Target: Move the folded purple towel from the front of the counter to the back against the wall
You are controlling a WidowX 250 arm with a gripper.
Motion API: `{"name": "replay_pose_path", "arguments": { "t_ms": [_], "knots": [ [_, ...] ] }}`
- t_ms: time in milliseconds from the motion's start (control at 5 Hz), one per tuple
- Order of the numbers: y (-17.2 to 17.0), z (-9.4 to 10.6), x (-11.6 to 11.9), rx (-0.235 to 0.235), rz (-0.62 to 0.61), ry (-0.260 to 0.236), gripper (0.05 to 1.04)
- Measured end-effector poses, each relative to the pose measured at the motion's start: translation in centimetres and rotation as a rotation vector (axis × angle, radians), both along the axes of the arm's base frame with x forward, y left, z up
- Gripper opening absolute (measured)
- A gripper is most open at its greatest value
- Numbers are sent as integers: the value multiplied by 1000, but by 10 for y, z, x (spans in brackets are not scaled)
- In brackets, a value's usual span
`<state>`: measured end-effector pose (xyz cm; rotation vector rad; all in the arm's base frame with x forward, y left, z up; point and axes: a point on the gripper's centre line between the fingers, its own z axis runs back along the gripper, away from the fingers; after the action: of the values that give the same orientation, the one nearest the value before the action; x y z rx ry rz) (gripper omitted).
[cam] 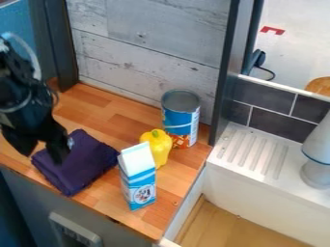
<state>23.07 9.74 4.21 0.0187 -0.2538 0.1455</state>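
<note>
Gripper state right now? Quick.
Gripper: open, fingers apart, nothing visible between them; at the purple cloth, contact can't be told.

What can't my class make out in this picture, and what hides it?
All in the camera view:
Purple cloth: part behind the claw; whether they touch, I can't tell.
Yellow pepper: lower left, behind the carton.
Can: lower left, behind the pepper.
White object and wooden piece: right sides, cut off by the right edge.
</note>
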Motion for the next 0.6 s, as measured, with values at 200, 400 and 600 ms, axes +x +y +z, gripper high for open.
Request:
{"name": "replay_pose_path", "arguments": {
  "t_ms": [200,400,600],
  "knots": [
    [1,-19,3,20,-17,22,1000],
    [2,-26,6,29,-31,20,1000],
    [5,-32,11,40,-18,-1,1000]
  ]
}}
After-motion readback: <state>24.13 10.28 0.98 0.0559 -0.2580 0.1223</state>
